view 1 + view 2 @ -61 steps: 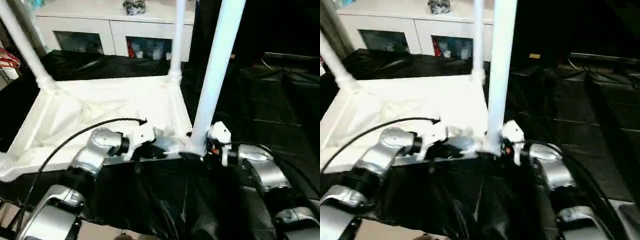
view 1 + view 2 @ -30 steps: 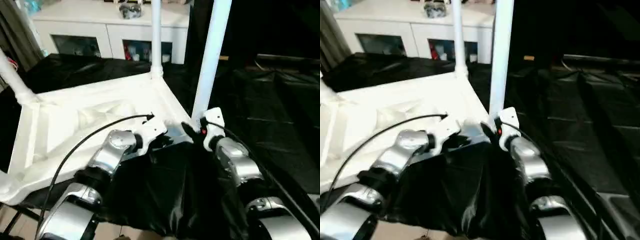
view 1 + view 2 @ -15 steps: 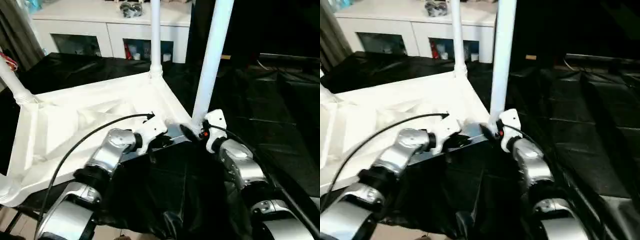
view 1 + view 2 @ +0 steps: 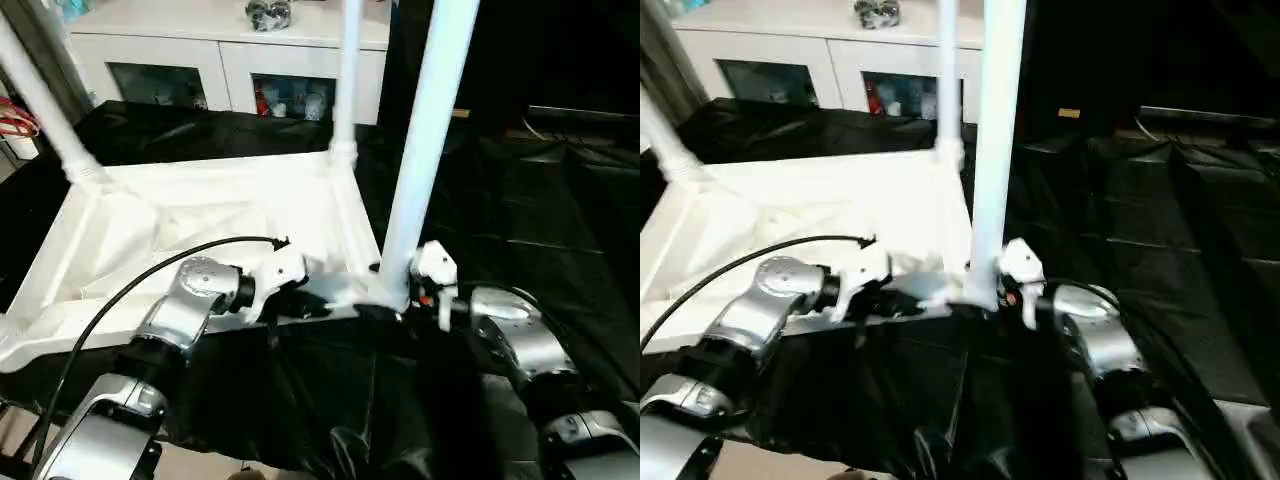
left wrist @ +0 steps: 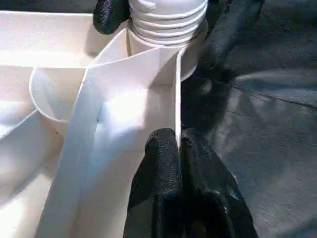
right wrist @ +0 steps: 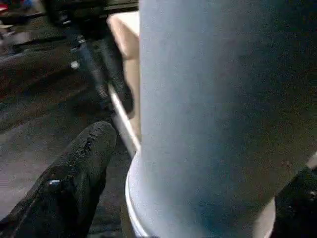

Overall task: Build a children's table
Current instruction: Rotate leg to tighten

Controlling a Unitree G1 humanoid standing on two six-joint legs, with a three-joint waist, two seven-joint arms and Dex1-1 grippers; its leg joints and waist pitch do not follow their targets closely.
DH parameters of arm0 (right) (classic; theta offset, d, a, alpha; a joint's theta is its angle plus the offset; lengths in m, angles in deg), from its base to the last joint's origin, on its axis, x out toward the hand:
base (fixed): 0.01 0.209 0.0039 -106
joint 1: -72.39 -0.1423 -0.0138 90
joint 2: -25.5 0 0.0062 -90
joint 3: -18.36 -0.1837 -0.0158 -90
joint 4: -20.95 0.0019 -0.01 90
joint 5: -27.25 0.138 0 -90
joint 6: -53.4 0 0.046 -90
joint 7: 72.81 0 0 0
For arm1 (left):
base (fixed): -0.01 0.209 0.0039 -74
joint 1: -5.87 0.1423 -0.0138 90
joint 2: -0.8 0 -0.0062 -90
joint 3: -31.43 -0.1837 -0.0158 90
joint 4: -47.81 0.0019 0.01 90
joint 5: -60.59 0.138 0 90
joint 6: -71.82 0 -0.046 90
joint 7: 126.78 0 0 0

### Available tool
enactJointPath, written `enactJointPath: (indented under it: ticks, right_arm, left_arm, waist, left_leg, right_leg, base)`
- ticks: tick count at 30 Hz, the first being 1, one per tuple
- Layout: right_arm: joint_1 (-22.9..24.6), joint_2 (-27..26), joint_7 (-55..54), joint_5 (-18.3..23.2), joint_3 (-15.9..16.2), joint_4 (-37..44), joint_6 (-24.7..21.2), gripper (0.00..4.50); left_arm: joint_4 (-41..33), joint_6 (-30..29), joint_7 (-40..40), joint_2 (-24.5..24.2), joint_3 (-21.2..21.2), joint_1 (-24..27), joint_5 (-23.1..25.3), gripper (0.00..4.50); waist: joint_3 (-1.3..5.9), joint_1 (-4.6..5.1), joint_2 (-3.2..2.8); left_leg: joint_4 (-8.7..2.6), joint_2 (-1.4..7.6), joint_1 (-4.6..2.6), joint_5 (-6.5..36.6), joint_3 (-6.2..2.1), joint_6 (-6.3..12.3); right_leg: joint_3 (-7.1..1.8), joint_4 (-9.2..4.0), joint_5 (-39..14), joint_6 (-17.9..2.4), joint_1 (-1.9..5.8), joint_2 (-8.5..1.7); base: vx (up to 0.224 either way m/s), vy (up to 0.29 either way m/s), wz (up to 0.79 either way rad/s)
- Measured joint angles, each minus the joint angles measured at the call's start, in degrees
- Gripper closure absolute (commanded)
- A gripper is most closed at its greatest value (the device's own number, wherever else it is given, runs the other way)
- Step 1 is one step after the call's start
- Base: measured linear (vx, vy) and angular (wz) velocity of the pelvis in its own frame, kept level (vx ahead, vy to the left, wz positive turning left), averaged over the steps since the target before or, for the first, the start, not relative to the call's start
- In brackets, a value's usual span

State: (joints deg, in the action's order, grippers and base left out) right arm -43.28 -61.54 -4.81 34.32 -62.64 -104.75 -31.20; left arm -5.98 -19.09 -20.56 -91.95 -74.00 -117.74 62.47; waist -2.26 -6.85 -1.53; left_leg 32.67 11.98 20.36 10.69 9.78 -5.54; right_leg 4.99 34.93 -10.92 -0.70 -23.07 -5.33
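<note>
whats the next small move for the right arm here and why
Probably keep turning the near leg into its corner socket. The right gripper straddles the leg's base, the left gripper pinches the tabletop rim to steady it, and thread rings are visible above the socket.

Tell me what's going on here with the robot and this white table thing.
The robot is putting together a children's table. The tabletop lies upside down on a black-covered surface. The left gripper pinches the tabletop's thin rim beside the near corner socket. The right gripper wraps the base of the nearest leg, which stands upright in that socket. Two more legs already stand in other corners.
</note>
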Motion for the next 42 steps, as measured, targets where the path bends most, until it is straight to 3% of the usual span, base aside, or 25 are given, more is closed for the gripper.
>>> enactJointPath:
  ticks: [12, 14, 19, 29, 30, 34, 36, 42]
  right_arm:
    - [1.91, 0.23, 1.78, 1.46, -0.05, 3.51, -3.78, 1.7]
    - [1.48, -1.65, -3.48, 0.8, -1.64, 1.78, -3.41, 1.74]
    - [-2.29, -6.46, -22.66, -1.7, -5.12, -4.65, -3.47, 1.76]
    - [-7.03, -13.55, -49.23, -4.86, -9.54, -11.97, -2.09, 1.76]
    - [-7.06, -13.6, -49.35, -4.89, -9.65, -12.16, -1.77, 1.21]
    - [-6.73, -13.54, -46.36, -4.33, -9.93, -12.1, -0.87, 1.0]
    - [-6.32, -13.0, -44.15, -4.32, -9.92, -11.75, -0.42, 0.62]
    - [-5.82, -10.24, -34.15, -4.24, -7.82, -11.5, 1.45, 0.6]
  left_arm:
    - [-0.67, -0.4, -2.88, -0.86, -0.56, 0.35, -0.7, 4.5]
    - [-0.32, -0.37, 0.69, -0.12, 0.07, 0.39, -0.04, 4.5]
    - [2.87, -0.49, 12.84, 4.51, 1.09, -1.3, 2.75, 4.5]
    - [8.52, -2.62, 27.43, 11.93, 1.21, -5.28, 5.82, 4.5]
    - [8.52, -2.62, 27.5, 12.02, 1.21, -5.28, 5.83, 4.5]
    - [7.87, -2.42, 26.46, 11.48, 1.26, -4.99, 5.79, 4.5]
    - [6.89, -2.4, 25.31, 11.05, 1.33, -4.38, 5.74, 4.5]
    - [3.98, -2.24, 19.95, 8.38, 0.97, -2.69, 4.52, 4.5]
  waist:
    - [0.0, -0.7, 0.01]
    - [0.01, -0.64, 0.05]
    - [0.0, 0.57, 0.09]
    - [0.16, 0.39, -0.2]
    - [0.19, 0.39, -0.25]
    - [0.22, 0.45, -0.3]
    - [0.23, 0.52, -0.31]
    - [0.22, 0.87, -0.37]
  left_leg:
    - [0.01, 0.0, -0.02, 0.0, 0.0, 0.0]
    - [0.03, 0.01, -0.13, 0.0, 0.0, -0.03]
    - [-0.01, -0.04, -0.33, 0.0, -0.05, -0.07]
    - [-0.1, -0.12, -0.3, -0.01, -0.04, -0.08]
    - [-0.1, -0.12, -0.29, -0.01, -0.03, -0.08]
    - [-0.11, -0.11, -0.25, -0.01, -0.03, -0.07]
    - [-0.11, -0.11, -0.25, -0.01, -0.03, -0.07]
    - [-0.2, -0.07, -0.23, -0.01, 0.02, -0.06]
  right_leg:
    - [0.0, 0.0, 0.0, 0.0, 0.01, 0.0]
    - [-0.01, 0.07, 0.01, -0.01, 0.05, 0.0]
    - [-0.07, 0.02, -0.01, 0.15, 0.19, -0.01]
    - [-0.25, 0.02, 0.06, 0.2, 0.2, -0.03]
    - [-0.28, 0.02, 0.08, 0.16, 0.2, -0.03]
    - [-0.34, 0.01, 0.13, 0.07, 0.18, -0.02]
    - [-0.34, 0.01, 0.1, 0.13, 0.17, -0.02]
    - [-0.32, 0.02, -0.03, 0.16, 0.08, 0.04]
  base:
    - [0.0, 0.0, 0.0]
    - [0.0, 0.0, 0.0]
    - [0.0, 0.0, 0.0]
    - [0.0, 0.0, 0.0]
    - [0.0, 0.0, 0.0]
    - [0.0, 0.0, 0.0]
    - [0.0, 0.0, 0.0]
    - [0.0, 0.0, 0.0]
